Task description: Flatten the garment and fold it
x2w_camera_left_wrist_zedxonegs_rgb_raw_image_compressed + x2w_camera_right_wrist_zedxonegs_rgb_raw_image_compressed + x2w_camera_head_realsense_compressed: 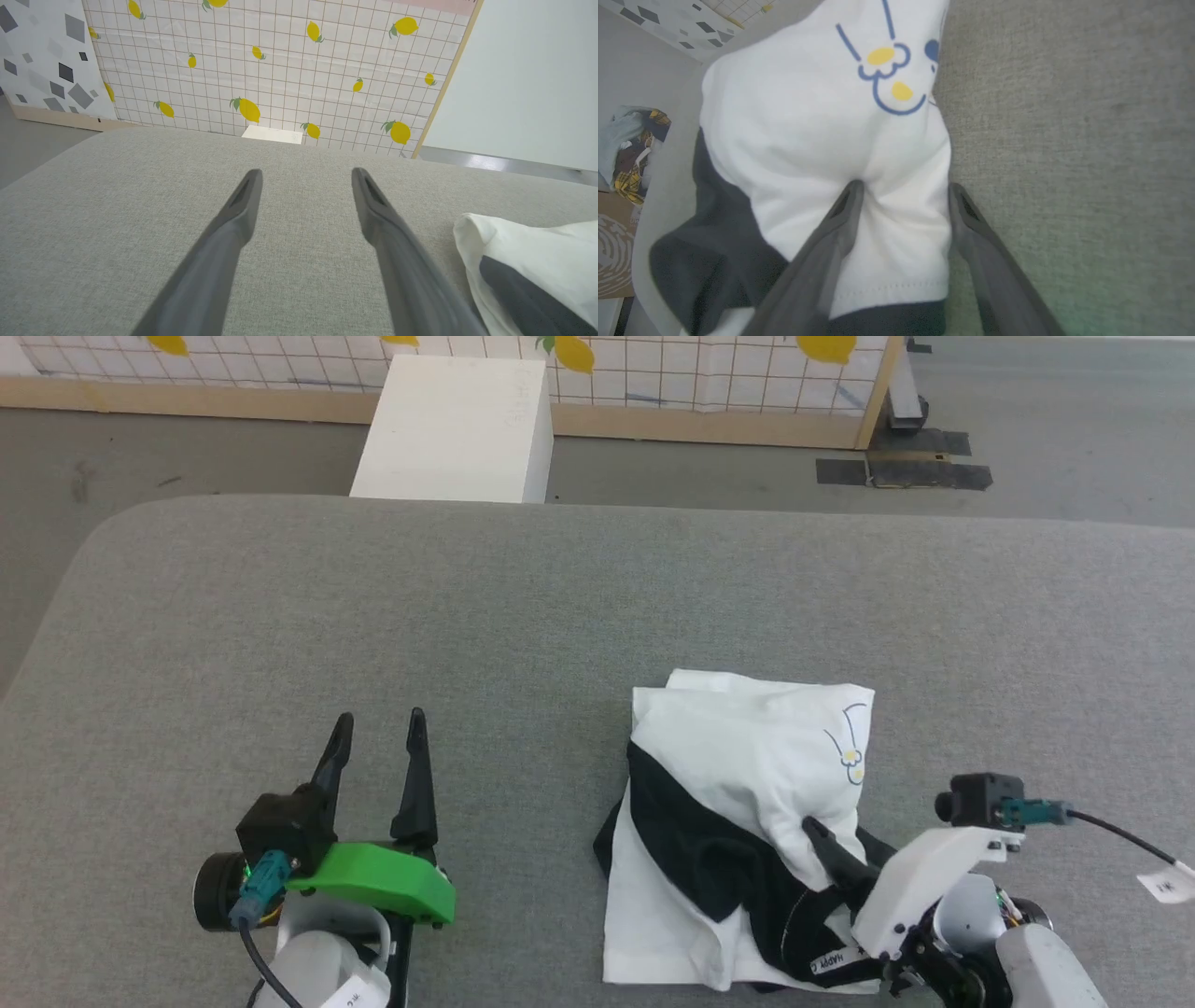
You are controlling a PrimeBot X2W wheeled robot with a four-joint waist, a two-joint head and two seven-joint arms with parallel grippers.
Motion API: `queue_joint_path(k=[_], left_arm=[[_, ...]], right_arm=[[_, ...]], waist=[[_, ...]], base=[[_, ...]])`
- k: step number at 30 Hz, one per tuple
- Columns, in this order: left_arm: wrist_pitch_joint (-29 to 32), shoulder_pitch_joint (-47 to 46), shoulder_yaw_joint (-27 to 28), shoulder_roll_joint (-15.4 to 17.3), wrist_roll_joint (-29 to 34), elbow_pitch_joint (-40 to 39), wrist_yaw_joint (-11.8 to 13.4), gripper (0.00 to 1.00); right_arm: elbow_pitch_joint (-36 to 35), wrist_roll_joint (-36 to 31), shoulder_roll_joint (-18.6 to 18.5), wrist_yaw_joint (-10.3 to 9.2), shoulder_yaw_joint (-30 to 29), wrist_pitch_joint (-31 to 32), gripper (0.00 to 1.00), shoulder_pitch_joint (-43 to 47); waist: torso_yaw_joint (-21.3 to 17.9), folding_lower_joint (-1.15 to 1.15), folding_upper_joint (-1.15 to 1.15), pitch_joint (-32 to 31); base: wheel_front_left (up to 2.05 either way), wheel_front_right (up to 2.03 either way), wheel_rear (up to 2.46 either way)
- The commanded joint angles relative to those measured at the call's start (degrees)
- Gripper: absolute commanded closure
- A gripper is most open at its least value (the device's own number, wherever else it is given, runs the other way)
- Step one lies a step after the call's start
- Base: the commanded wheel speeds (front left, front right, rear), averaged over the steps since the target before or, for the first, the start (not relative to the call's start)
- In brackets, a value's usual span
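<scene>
- The garment point(747, 775) is found folded into a lumpy bundle near the worktop's point(467, 616) near edge, right of middle; only tidying is judged left.
- Soft white cloth, black bands and a grey woven worktop are shown.
- The right gripper's point(904, 186) jaws are spread astride a white fold, unclamped; the left gripper's point(380, 717) are spread, empty.

Beyond the grey padded surface point(560, 607) a white box point(457, 425) stands before a lemon-print grid panel point(700, 373).
</scene>
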Motion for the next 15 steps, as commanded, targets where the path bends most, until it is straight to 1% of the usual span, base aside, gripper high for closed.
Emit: queue_joint_path(k=[1, 2, 6, 11, 13, 15], left_arm=[[-0.3, 0.3, 0.0, -0.2, -0.1, 0.1, -0.1, 0.0], [-0.3, 0.4, 0.1, -0.2, -0.1, 0.1, -0.1, 0.0], [-0.3, 1.1, 0.9, -0.2, 0.0, -0.2, 0.2, 0.0], [-0.3, 1.5, 1.7, -0.2, 0.6, -1.1, 0.2, 0.0], [-0.3, 1.4, 1.9, -0.2, 0.9, -1.6, 0.1, 0.0], [-0.3, 1.1, 2.0, -0.2, 1.3, -2.4, 0.1, 0.0]], right_arm=[[0.7, 0.2, 0.1, -0.08, 0.8, 1.0, 0.9, -0.9], [0.6, 0.2, 0.1, -0.08, 1.3, 1.7, 1.0, -1.2], [-1.5, -3.9, 0.1, -0.08, 2.3, 3.6, 1.0, -2.7], [-9.2, -15.8, -0.2, -0.08, 2.6, 8.7, 1.0, -5.1], [-12.6, -19.5, -2.0, -0.08, 3.8, 11.4, 1.0, -6.0], [-15.4, -21.9, -5.1, -0.08, 5.1, 13.9, 1.0, -7.0]], waist=[[0.1, 0.0, 0.0, -0.1], [0.0, 0.0, 0.0, -0.2], [-1.2, 0.0, 0.0, -0.3], [-4.6, 0.0, 0.0, -0.1], [-6.4, 0.0, 0.0, 0.3], [-8.3, 0.0, 0.0, 1.1]], base=[[0.0, 0.0, 0.0], [0.0, 0.0, 0.0], [0.0, 0.0, 0.0], [0.0, 0.0, 0.0], [0.0, 0.0, 0.0], [0.0, 0.0, 0.0]])
